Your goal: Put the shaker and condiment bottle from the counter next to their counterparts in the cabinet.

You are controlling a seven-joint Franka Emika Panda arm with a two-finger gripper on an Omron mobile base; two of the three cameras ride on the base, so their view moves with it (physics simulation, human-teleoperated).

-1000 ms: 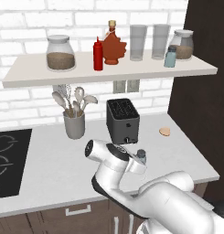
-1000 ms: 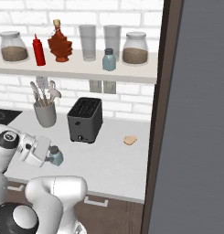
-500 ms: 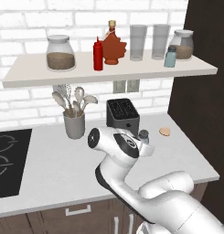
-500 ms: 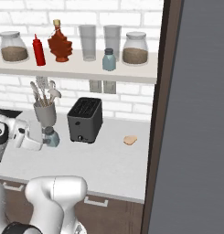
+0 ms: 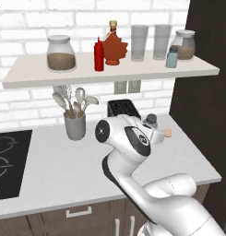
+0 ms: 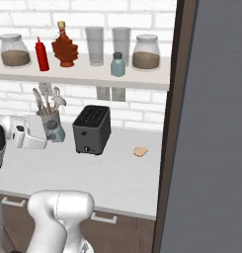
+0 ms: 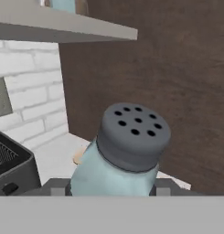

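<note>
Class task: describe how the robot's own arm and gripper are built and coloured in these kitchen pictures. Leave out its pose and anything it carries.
The arm is a chain of thick, rounded, glossy white shells with smooth curves. A round dark grey disc caps one joint, and a dark oval panel sits on the next segment. The gripper has a boxy white body, and the hand view shows its small dark grey finger tips. No cables show.

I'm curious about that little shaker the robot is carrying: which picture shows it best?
The hand view: the shaker is close up, cap holes plain. The left base view shows just its cap; the right base view shows it small.
</note>
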